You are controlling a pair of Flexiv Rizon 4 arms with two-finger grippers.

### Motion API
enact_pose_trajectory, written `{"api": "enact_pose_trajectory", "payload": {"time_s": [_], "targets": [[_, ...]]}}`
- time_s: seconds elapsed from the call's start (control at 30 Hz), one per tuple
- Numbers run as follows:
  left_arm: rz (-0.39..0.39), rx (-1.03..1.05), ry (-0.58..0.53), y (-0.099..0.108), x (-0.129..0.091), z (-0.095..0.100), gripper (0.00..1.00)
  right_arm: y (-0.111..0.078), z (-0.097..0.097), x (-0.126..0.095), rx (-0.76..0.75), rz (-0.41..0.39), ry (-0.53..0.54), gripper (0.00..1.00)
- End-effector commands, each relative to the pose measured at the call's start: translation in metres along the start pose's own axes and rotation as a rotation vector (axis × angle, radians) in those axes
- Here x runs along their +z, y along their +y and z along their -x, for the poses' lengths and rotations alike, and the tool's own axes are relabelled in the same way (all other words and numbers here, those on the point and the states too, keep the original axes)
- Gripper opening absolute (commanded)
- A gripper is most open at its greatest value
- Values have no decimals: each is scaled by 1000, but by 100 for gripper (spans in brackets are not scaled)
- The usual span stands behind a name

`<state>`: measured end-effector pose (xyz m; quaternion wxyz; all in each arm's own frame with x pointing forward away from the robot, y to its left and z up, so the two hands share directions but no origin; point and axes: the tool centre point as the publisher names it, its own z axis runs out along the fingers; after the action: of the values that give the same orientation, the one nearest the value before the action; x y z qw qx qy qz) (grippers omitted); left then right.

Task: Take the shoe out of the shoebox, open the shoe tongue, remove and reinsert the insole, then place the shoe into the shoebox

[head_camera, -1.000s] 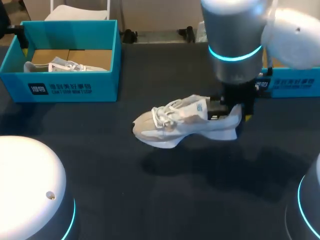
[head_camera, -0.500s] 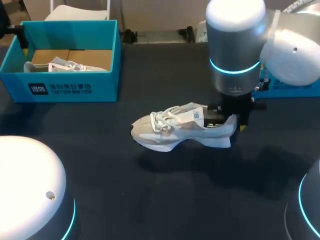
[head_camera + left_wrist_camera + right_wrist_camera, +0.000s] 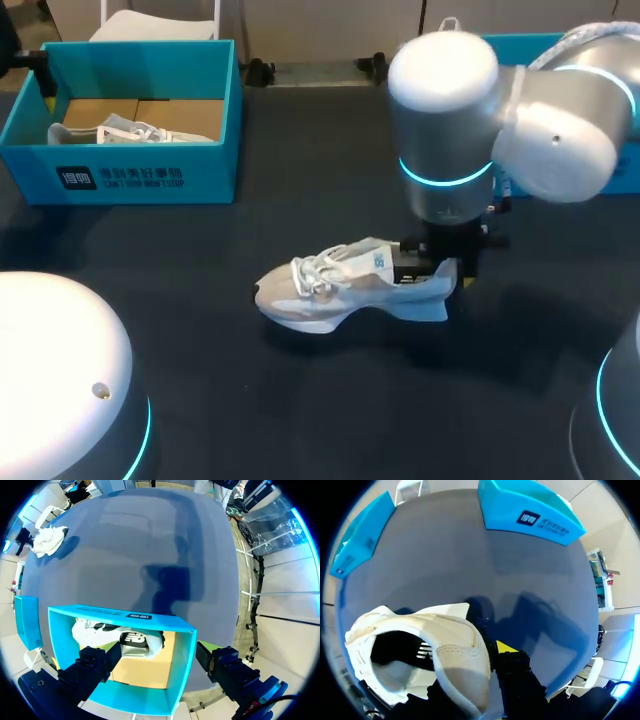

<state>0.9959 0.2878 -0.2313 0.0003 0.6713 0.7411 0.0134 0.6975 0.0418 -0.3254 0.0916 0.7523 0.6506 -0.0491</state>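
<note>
A white and grey sneaker (image 3: 345,290) lies toe-left at mid-table, at or just above the dark tabletop. My right gripper (image 3: 440,268) comes down at its heel and is shut on the heel collar. In the right wrist view the heel wall of the sneaker (image 3: 455,650) sits between the fingers, one yellow tip (image 3: 506,647) showing outside it. The teal shoebox (image 3: 140,175) stands back left with a second sneaker (image 3: 130,132) inside. My left gripper (image 3: 157,667) hangs open high over that shoebox (image 3: 125,617), with the boxed sneaker (image 3: 122,640) below its spread fingers.
A second teal box part (image 3: 620,175) lies back right behind my right arm, seen too in the right wrist view (image 3: 530,512). My arms' white bases fill the front left corner (image 3: 60,380) and front right corner (image 3: 620,410).
My right arm has carried the sneaker toward the front and a little left, lowering it toward the table. The left gripper and the shoebox have stayed put.
</note>
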Motion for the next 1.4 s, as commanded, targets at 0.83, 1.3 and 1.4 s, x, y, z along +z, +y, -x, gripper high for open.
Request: {"api": "enact_pose_trajectory", "payload": {"time_s": [0.83, 1.3, 1.4], "targets": [[4, 0, 2, -2, 0, 0, 100, -33, -43, 44, -7, -34, -12, 0], [4, 0, 2, -2, 0, 0, 100, -34, -44, 60, -17, -50, 19, 25], [4, 0, 2, -2, 0, 0, 100, -35, -43, 60, -14, -51, 20, 41]]}}
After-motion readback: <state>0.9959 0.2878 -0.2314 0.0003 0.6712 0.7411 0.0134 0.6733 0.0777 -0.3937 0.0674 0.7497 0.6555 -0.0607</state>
